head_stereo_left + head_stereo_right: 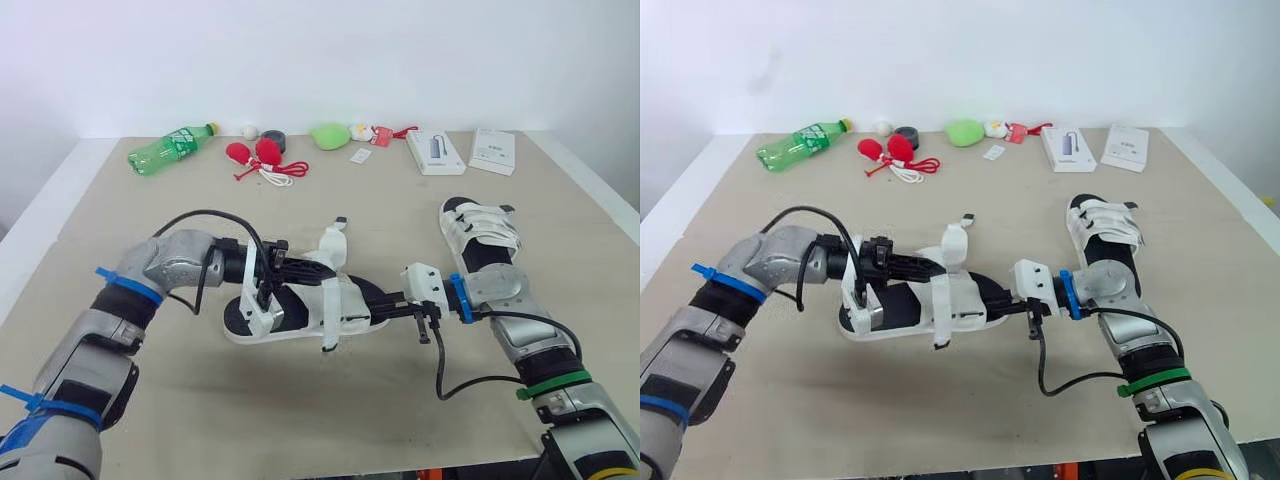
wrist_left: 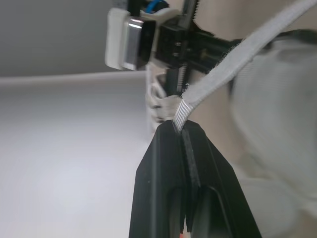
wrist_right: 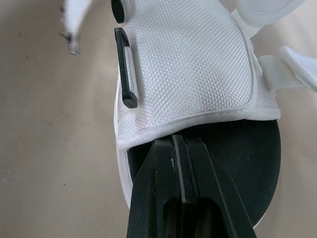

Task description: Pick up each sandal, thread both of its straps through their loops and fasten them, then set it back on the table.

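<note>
Two grippers share one sandal [image 1: 350, 303], between them and low at the table [image 1: 300, 420], lifted or resting I can't tell. The left gripper [image 2: 181, 130] is clamped on a strap [image 2: 233, 67] end. The right gripper [image 3: 174, 144] lies shut over the end of the sole [image 3: 247, 163], with the loop [image 3: 130, 96] just ahead of it. A hard pull could slide the thin webbing free, or twist the sandal.

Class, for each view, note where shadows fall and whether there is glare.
Left eye view: soft, even light, faint shadow under the held sandal, no glare. Right wrist view: even light on its white upper, no glare. Left wrist view: strap evenly lit.
</note>
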Controlling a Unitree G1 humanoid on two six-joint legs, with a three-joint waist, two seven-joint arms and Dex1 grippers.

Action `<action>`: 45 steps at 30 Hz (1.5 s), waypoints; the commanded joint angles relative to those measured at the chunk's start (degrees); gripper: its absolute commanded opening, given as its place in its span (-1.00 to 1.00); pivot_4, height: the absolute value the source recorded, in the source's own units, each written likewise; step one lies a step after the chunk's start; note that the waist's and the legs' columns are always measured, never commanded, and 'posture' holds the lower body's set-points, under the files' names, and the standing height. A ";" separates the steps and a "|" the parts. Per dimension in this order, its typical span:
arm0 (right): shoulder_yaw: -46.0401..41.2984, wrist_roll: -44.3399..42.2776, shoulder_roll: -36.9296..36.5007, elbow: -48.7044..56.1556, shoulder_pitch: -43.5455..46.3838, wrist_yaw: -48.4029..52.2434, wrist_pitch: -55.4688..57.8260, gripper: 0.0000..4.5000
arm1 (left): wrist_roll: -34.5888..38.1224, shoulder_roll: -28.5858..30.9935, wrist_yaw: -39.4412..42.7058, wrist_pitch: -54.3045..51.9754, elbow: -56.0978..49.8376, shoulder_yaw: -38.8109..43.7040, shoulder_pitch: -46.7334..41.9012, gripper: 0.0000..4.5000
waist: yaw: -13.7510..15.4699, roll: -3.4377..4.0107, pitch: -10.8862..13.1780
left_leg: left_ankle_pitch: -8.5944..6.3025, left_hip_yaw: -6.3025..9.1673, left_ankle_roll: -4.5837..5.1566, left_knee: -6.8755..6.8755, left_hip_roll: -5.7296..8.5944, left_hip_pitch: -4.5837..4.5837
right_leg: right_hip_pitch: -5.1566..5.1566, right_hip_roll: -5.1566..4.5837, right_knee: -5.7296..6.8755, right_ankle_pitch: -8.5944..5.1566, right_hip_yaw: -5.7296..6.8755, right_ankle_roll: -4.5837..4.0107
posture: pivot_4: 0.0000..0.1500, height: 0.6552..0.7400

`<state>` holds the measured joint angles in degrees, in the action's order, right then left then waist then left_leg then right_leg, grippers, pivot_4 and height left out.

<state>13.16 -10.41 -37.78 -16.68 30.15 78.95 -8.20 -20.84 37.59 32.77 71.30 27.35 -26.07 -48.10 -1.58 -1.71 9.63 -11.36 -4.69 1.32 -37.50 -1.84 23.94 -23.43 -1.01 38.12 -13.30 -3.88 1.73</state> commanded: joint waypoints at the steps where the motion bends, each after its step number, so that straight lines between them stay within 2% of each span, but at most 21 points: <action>1: 0.78 1.61 0.04 -1.88 0.48 0.63 -0.11 -1.00 | 11.98 3.03 6.37 -4.93 -4.71 -3.54 1.04 -0.38 | 0.04 0.00 0.00 | 0.00 0.01 0.00 0.00 0.00 -0.01 | 0.01 0.00 0.00 -0.01 0.01 -0.01 | 1.00 1.00; 3: 0.89 1.66 0.20 -2.33 0.82 0.76 -0.25 -1.00 | 19.18 4.59 11.89 -10.47 -7.83 -5.49 2.39 0.05 | 0.07 0.00 0.00 | 0.00 0.01 0.00 0.00 0.00 -0.03 | 0.03 0.01 0.00 -0.12 0.01 -0.20 | 1.00 1.00; 5: 0.99 1.70 0.36 -2.65 1.10 0.90 -0.34 -1.00 | 28.49 5.61 17.73 -19.58 -12.34 -5.73 3.92 0.32 | 0.02 0.00 0.00 | 0.01 -0.02 -0.01 0.00 0.00 -0.04 | 0.03 0.02 0.00 -0.17 0.00 -0.27 | 1.00 1.00; 10: 1.04 1.62 0.36 -2.96 1.38 1.36 -0.46 -1.00 | 51.29 10.02 31.26 -57.03 -24.04 -1.41 6.85 0.32 | -0.06 -0.01 0.01 | 0.02 -0.03 -0.03 -0.02 -0.04 -0.06 | 0.02 0.26 0.04 -0.36 -0.02 0.02 | 1.00 1.00; 11: 1.02 1.63 0.32 -2.99 1.37 1.41 -0.48 -1.00 | 54.03 10.72 32.36 -62.18 -25.55 -0.07 7.01 0.32 | -0.20 0.00 0.01 | 0.02 -0.02 -0.03 -0.02 -0.06 -0.07 | 0.01 0.33 0.05 -0.36 -0.03 0.01 | 1.00 1.00; 12: 0.97 1.64 0.26 -3.10 1.41 1.48 -0.52 -1.00 | 60.80 12.42 32.91 -73.74 -27.54 1.70 6.53 0.32 | -0.27 0.00 0.01 | 0.02 0.01 -0.03 -0.02 -0.09 -0.07 | 0.01 0.38 0.06 -0.38 -0.01 -0.01 | 1.00 1.00; 15: 0.83 1.62 0.14 -3.26 1.48 1.57 -0.40 -1.00 | 74.50 16.04 33.50 -97.78 -31.07 5.73 5.98 0.32 | -0.45 -0.02 0.02 | 0.03 0.15 -0.04 -0.02 -0.12 -0.05 | 0.02 0.44 0.07 -0.44 0.11 -0.06 | 1.00 1.00; 18: 0.69 1.52 0.51 -3.48 1.95 1.19 0.28 -1.00 | 85.54 18.86 32.85 -113.46 -35.32 10.40 10.02 0.32 | -0.57 -0.02 0.03 | 0.02 0.21 -0.04 0.00 -0.13 -0.05 | 0.02 0.47 0.07 -0.50 0.15 -0.03 | 1.00 1.00; 23: 0.85 1.64 1.18 -3.27 2.24 0.84 1.03 -1.00 | 82.27 18.56 31.76 -116.00 -46.20 13.04 21.12 0.32 | -0.63 -0.02 0.03 | 0.02 0.25 -0.09 0.06 -0.12 -0.08 | 0.04 0.44 0.06 -0.57 0.16 -0.13 | 1.00 1.00; 29: 1.14 1.86 1.29 -2.63 1.66 0.65 1.68 -1.00 | 61.03 10.42 25.77 -100.86 -50.45 9.20 31.42 0.32 | -0.41 0.00 0.01 | 0.14 0.28 -0.34 0.11 -0.11 -0.14 | 0.04 0.14 0.03 -0.47 0.16 -0.30 | 1.00 1.00; 32: 1.09 1.80 1.20 -1.71 1.14 0.51 2.27 -1.00 | 55.58 5.50 22.54 -97.81 -50.51 8.59 33.04 0.32 | -0.42 -0.12 0.02 | 0.14 0.18 -0.35 0.21 -0.01 -0.26 | 0.10 -0.02 0.02 -0.48 0.06 -0.29 | 1.00 1.00; 35: 1.00 1.82 0.98 -1.14 0.79 0.47 2.62 -1.00 | 53.58 3.42 22.38 -98.06 -50.50 8.25 33.15 0.32 | -0.43 -0.15 0.00 | 0.14 0.21 -0.34 0.22 -0.02 -0.22 | 0.05 -0.04 0.02 -0.48 0.05 -0.29 | 1.00 1.00; 42: 0.80 2.10 0.65 -1.24 1.24 0.47 2.78 -1.00 | 54.52 2.09 26.71 -101.64 -50.48 7.33 31.96 0.32 | -0.45 -0.16 0.01 | 0.14 0.20 -0.34 0.37 -0.01 -0.23 | 0.03 -0.03 0.01 -0.55 0.16 -0.30 | 1.00 1.00; 45: 0.84 2.29 0.67 -1.41 1.58 0.37 2.65 -1.00 | 51.41 -0.10 27.03 -99.58 -46.86 7.09 29.53 0.32 | -0.41 -0.17 0.01 | 0.14 0.21 -0.34 0.39 0.02 -0.23 | 0.04 -0.04 0.00 -0.55 0.18 -0.29 | 1.00 1.00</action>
<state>13.47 -9.85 -36.61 -17.92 31.93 79.58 -5.91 31.83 38.02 59.35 -29.85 -20.10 -19.53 -17.35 -1.99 -1.87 9.64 -11.22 -4.47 0.98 -37.13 -1.81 23.71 -23.38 -1.05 38.12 -13.85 -3.68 1.44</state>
